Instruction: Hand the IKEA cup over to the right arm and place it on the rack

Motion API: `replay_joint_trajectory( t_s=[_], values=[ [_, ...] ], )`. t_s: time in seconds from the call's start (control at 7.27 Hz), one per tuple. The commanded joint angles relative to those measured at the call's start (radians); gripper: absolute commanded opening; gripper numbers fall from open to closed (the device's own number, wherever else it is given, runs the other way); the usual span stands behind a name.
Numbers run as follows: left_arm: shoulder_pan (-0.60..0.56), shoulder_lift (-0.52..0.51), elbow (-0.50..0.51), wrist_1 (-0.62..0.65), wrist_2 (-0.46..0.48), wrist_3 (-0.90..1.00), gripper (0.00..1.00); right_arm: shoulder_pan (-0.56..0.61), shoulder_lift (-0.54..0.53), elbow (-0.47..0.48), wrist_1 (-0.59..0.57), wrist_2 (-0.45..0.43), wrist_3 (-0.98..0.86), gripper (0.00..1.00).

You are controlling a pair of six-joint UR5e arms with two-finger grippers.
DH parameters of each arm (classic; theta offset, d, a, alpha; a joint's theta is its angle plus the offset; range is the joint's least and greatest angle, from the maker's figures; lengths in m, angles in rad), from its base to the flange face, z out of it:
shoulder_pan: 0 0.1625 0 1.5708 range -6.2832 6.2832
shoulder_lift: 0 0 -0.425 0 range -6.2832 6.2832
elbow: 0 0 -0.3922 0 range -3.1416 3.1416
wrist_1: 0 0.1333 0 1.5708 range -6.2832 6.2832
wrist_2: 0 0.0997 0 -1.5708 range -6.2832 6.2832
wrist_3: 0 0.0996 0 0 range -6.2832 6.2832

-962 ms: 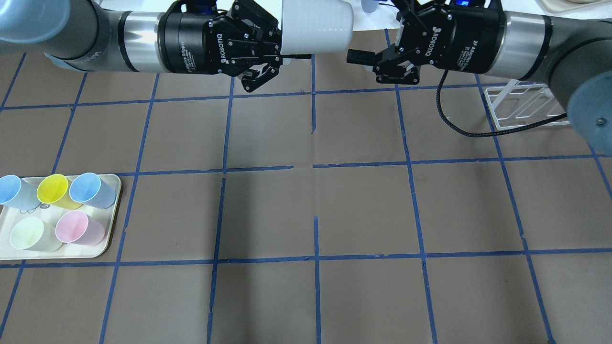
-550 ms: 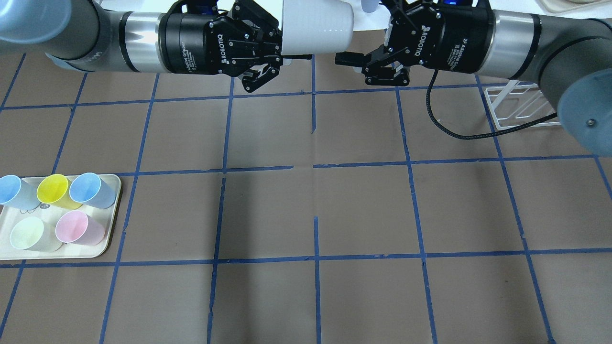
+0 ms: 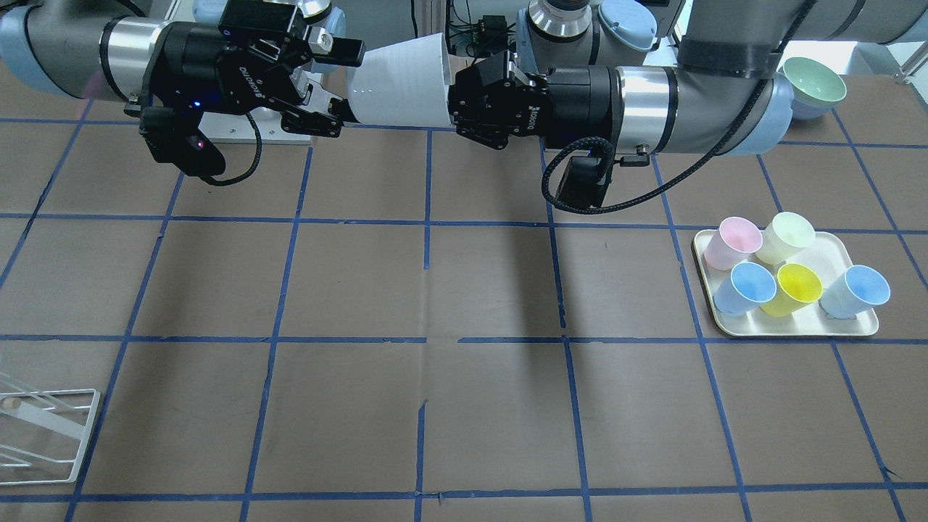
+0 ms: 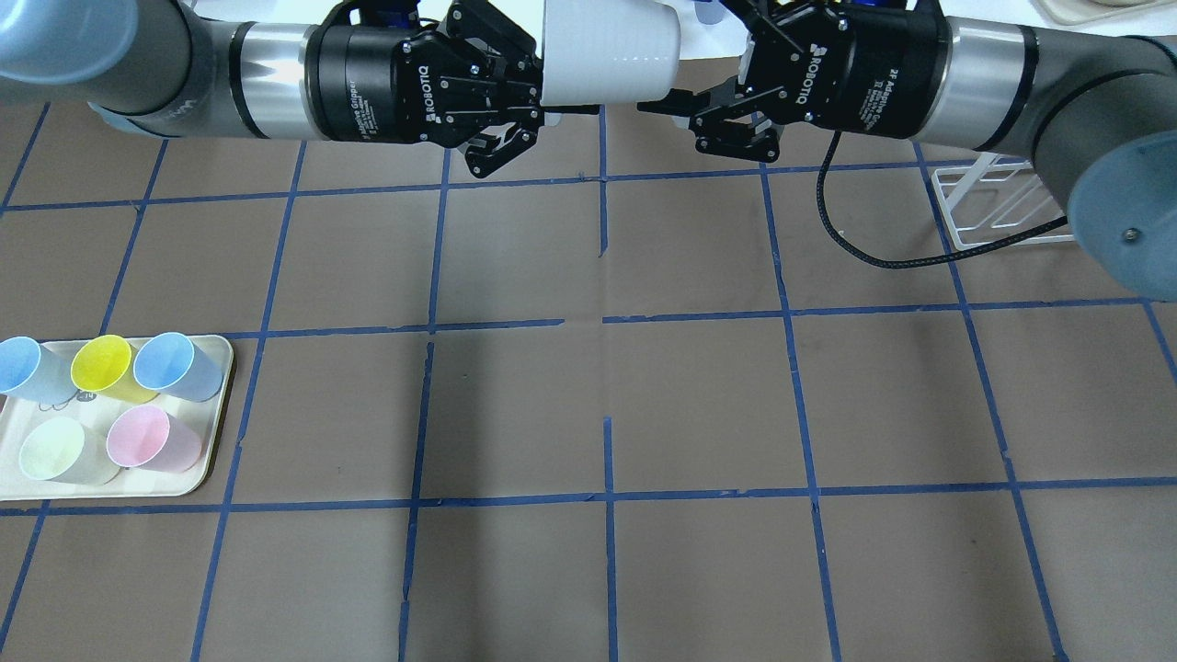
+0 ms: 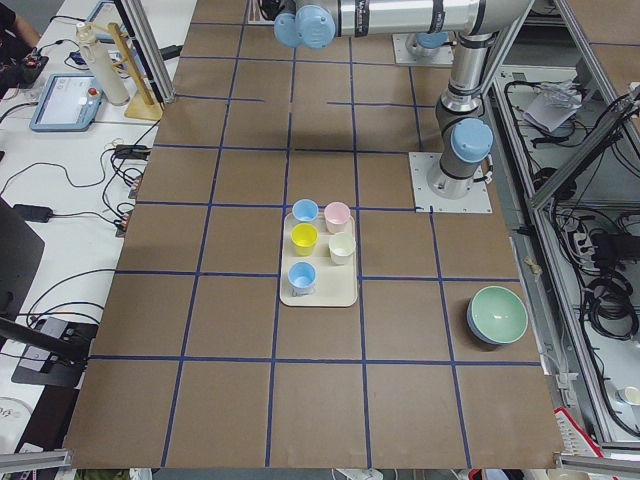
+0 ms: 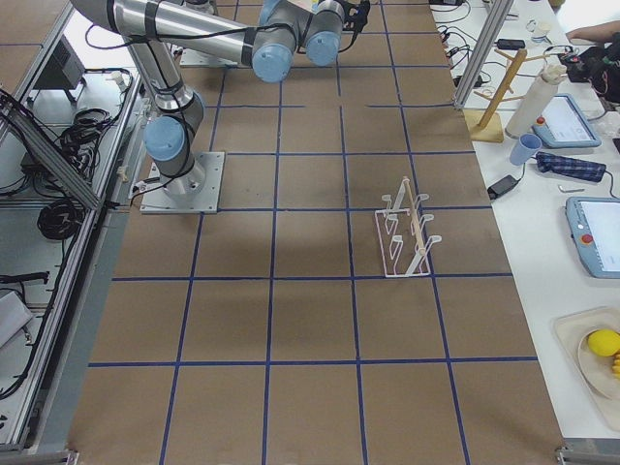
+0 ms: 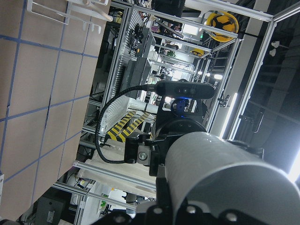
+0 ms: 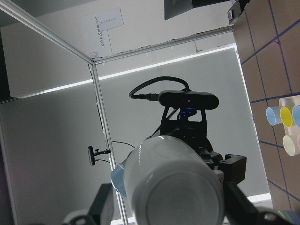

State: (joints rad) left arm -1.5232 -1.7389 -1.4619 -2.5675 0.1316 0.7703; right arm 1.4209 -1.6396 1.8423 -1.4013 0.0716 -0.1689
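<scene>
The pale grey IKEA cup (image 4: 607, 51) hangs sideways high over the table's far middle. My left gripper (image 4: 542, 55) is shut on its rim end; it also shows in the front view (image 3: 453, 94). My right gripper (image 4: 669, 64) is open, its fingers straddling the cup's base end (image 3: 399, 83) and starting to close. The right wrist view looks at the cup's closed base (image 8: 173, 187) between both fingers. The white wire rack (image 4: 998, 202) stands on the table below the right arm, also in the right side view (image 6: 407, 232).
A cream tray (image 4: 213, 414) with several coloured cups sits at the near left. A green bowl (image 3: 815, 80) stands beside the left arm's base. A black cable (image 4: 864, 239) loops under the right wrist, and a braided one (image 3: 580, 181) under the left.
My right gripper has moved left towards the cup, and its open fingers now reach around the cup's base end. The left arm and the cup have stayed still.
</scene>
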Motion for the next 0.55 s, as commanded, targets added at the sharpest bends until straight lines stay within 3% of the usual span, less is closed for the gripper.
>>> replay_joint_trajectory(
  t_s=[0.0, 0.14, 0.28, 0.41],
  values=[
    [0.000, -0.002, 0.000, 0.001, 0.000, -0.002, 0.00, 0.001, 0.001, 0.000, 0.001, 0.000, 0.002, 0.37],
    [0.001, -0.005, 0.000, 0.004, 0.002, -0.002, 0.10, 0.001, 0.000, 0.000, -0.001, 0.000, 0.002, 0.14],
    [0.002, -0.005, 0.001, 0.004, 0.002, -0.003, 0.50, 0.001, 0.000, -0.002, -0.002, 0.000, 0.000, 0.03],
    [0.002, -0.007, 0.002, 0.004, 0.000, -0.008, 0.96, 0.000, 0.001, -0.002, -0.002, -0.001, 0.000, 0.00]
  ],
)
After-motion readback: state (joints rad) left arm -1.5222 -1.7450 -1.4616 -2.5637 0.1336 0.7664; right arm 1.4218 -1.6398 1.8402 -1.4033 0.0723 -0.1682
